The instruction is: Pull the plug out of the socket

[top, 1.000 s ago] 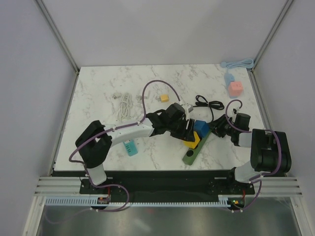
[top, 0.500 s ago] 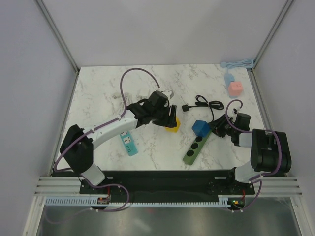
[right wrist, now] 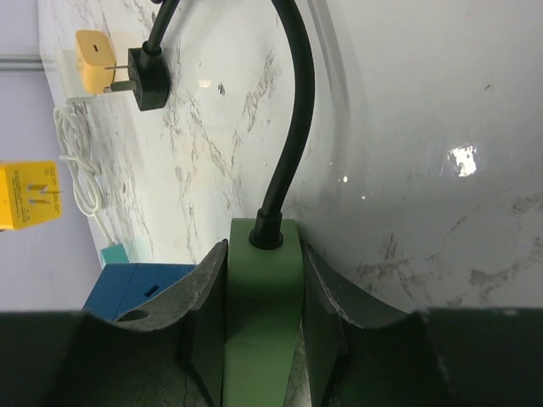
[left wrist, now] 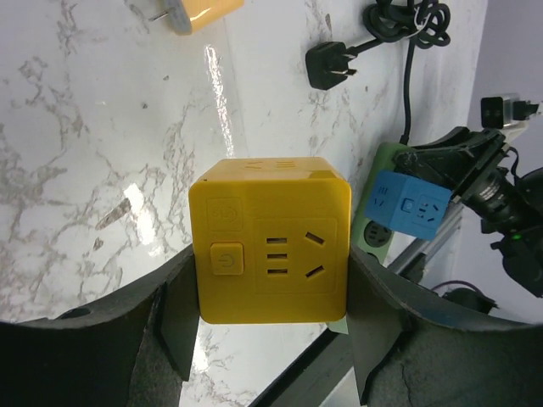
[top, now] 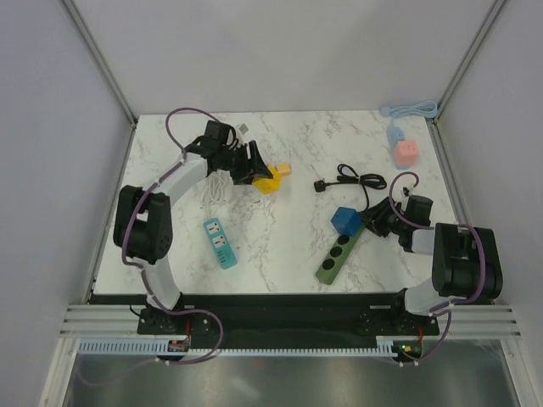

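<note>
A white marbled desk (top: 288,229) carries several loose items. A teal power strip (top: 220,243) lies flat near the left front, its long side running roughly front to back. Farther back on the left lies a bundled white cable (top: 216,188). A small orange charger (top: 283,169) sits near the middle of the far half, prongs out. To its right, a black cord (top: 361,180) lies in a loose coil, its plug (top: 321,185) resting free on the desk. At the far right corner a pink cube (top: 406,153) stands on a light blue power strip, and a light blue cable (top: 409,109) lies just beyond the corner.
</note>
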`<state>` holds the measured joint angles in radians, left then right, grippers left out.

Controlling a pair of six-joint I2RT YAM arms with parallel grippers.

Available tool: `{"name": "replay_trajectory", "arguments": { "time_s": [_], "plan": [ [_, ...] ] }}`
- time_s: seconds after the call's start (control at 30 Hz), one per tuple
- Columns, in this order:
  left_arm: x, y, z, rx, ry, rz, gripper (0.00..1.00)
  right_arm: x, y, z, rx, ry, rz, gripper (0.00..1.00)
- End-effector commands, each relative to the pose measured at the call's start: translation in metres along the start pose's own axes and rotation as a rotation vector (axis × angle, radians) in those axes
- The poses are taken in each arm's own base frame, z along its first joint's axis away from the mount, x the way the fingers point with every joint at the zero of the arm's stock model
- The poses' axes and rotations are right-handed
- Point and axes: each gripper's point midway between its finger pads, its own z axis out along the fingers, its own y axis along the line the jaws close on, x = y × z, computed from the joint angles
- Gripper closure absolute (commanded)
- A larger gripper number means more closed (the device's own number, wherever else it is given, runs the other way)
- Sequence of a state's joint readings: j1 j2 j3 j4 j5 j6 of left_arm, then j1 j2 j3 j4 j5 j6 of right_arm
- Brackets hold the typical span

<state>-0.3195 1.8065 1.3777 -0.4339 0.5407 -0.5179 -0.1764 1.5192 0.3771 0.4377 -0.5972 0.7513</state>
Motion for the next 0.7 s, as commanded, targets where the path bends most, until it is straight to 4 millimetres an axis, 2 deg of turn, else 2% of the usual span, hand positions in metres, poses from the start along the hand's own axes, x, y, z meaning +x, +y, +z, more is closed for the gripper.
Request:
{"name": "replay_trajectory", "arguments": {
  "time_s": [0.0,0.03,0.07,0.13,0.17,0.2,0.33,0.43,0.53,0.6,0.67],
  "plan": [
    [-0.022,-0.028,0.002,0.190,0.039,-0.034,0.98,-0.010,-0.024,-0.001,0.087,-0.071,-0.122,1.00],
    [-0.026,-0.024,0.005,0.186,0.038,-0.045,0.97,-0.010,-0.023,0.000,0.085,-0.070,-0.125,1.00],
    [-0.032,-0.020,0.006,0.177,0.030,-0.052,0.93,-0.009,-0.023,0.000,0.085,-0.070,-0.126,1.00],
    [-0.034,-0.006,0.017,0.152,0.042,-0.072,0.87,-0.009,-0.023,0.000,0.086,-0.070,-0.127,1.00],
    [-0.036,-0.001,0.020,0.143,0.041,-0.078,0.81,-0.009,-0.022,0.000,0.085,-0.071,-0.128,1.00],
    [-0.037,0.007,0.027,0.127,0.047,-0.089,0.79,-0.009,-0.023,0.000,0.086,-0.070,-0.128,1.00],
    [-0.040,0.020,0.037,0.113,0.064,-0.116,0.73,-0.009,-0.022,0.000,0.084,-0.070,-0.129,1.00],
    [-0.044,0.027,0.037,0.092,0.054,-0.109,0.51,-0.009,-0.022,0.000,0.083,-0.069,-0.132,1.00],
    [-0.047,0.035,0.036,0.055,0.039,-0.101,0.41,-0.009,-0.022,0.000,0.083,-0.069,-0.132,1.00],
    [-0.050,0.041,0.033,0.023,0.030,-0.104,0.37,-0.008,-0.021,0.001,0.083,-0.068,-0.133,1.00],
    [-0.056,0.042,0.027,0.004,0.012,-0.090,0.28,-0.008,-0.022,0.001,0.083,-0.068,-0.133,1.00]
  ]
}}
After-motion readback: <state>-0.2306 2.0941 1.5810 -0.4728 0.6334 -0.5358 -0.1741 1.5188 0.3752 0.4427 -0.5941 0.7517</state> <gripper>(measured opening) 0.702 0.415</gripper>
